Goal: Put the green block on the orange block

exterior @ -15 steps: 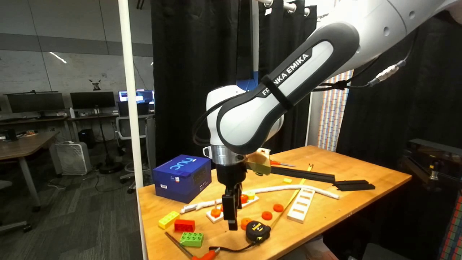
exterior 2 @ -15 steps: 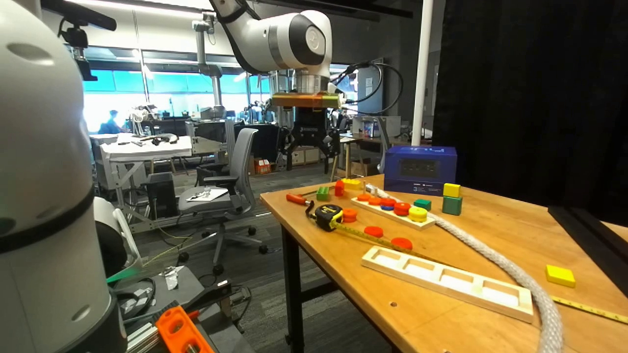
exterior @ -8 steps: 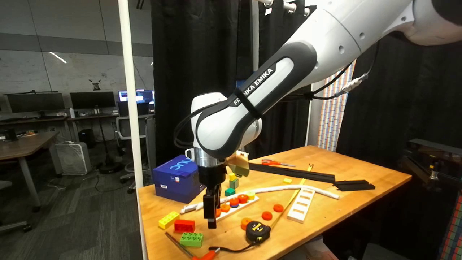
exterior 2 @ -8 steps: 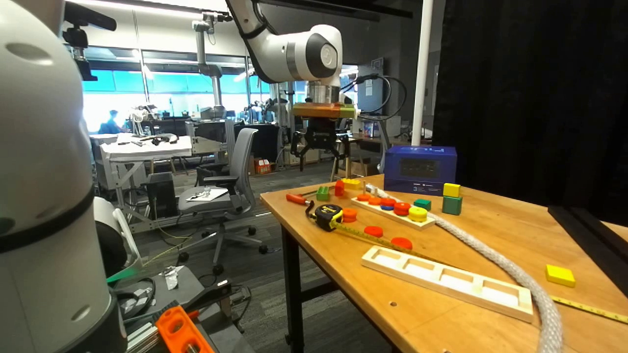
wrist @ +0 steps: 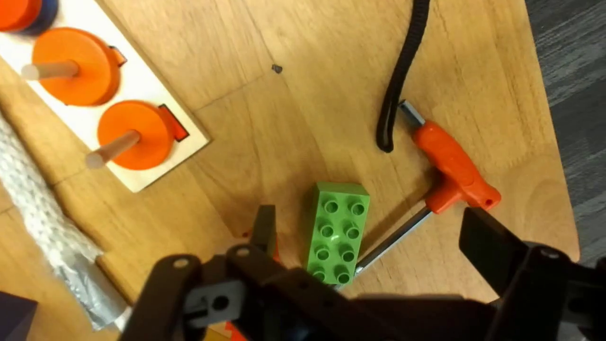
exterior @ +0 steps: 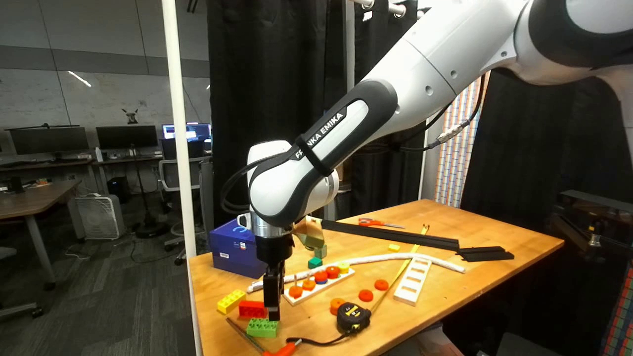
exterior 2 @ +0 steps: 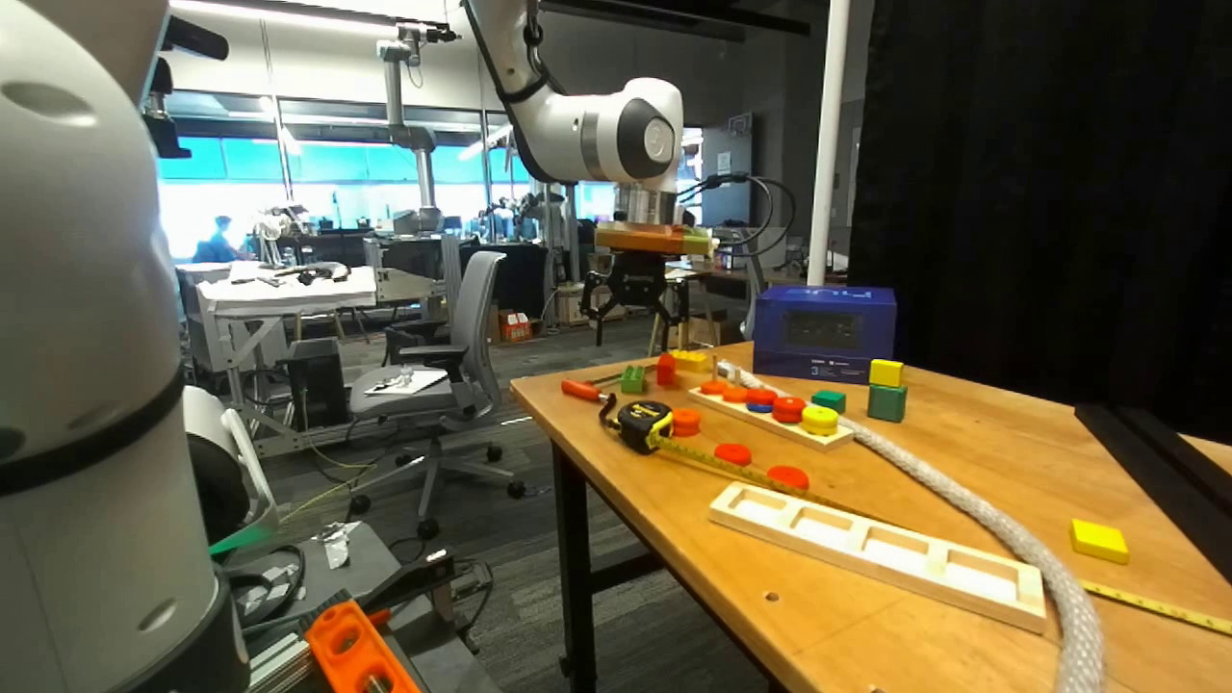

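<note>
The green block point(exterior: 262, 328) is a studded lime-green brick lying on the table near its corner. It shows in both exterior views point(exterior 2: 633, 379) and in the wrist view point(wrist: 337, 232). The orange block point(exterior: 252, 309) is orange-red and lies beside it, also in an exterior view point(exterior 2: 666, 370). In the wrist view the orange block point(wrist: 235, 330) is mostly hidden behind the gripper. My gripper point(wrist: 369, 220) is open and empty, above the table. In the wrist view the green block shows between the fingers, nearer the left one. The gripper shows in both exterior views point(exterior: 273, 316) point(exterior 2: 641, 339).
A hex key with an orange handle point(wrist: 450, 166) lies beside the green block. A yellow brick point(exterior: 231, 301), a pegboard with rings point(exterior: 316, 292), a tape measure point(exterior: 353, 317), a white rope point(exterior: 385, 258) and a blue box point(exterior: 236, 252) are around.
The arm has moved my gripper across towards the green and orange blocks and lower. The gripper stays open. The blocks have not moved.
</note>
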Robot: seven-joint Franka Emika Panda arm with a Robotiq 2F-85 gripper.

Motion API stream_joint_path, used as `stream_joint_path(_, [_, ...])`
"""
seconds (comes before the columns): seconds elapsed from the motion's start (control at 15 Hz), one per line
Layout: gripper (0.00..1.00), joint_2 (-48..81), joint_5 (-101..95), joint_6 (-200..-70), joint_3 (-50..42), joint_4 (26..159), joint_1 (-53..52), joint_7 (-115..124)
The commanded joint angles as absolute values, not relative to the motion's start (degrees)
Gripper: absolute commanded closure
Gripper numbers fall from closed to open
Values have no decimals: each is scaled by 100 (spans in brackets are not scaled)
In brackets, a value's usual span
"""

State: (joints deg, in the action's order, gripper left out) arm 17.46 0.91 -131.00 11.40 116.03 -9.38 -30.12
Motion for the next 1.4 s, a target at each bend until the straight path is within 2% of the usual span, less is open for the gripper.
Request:
stream_joint_path(0.0, [0, 2036, 340, -13173, 1366, 11307, -766, -3332])
stream_joint_path(1.33, [0, 2942, 418, -13112, 1451, 10659, -492, -3400])
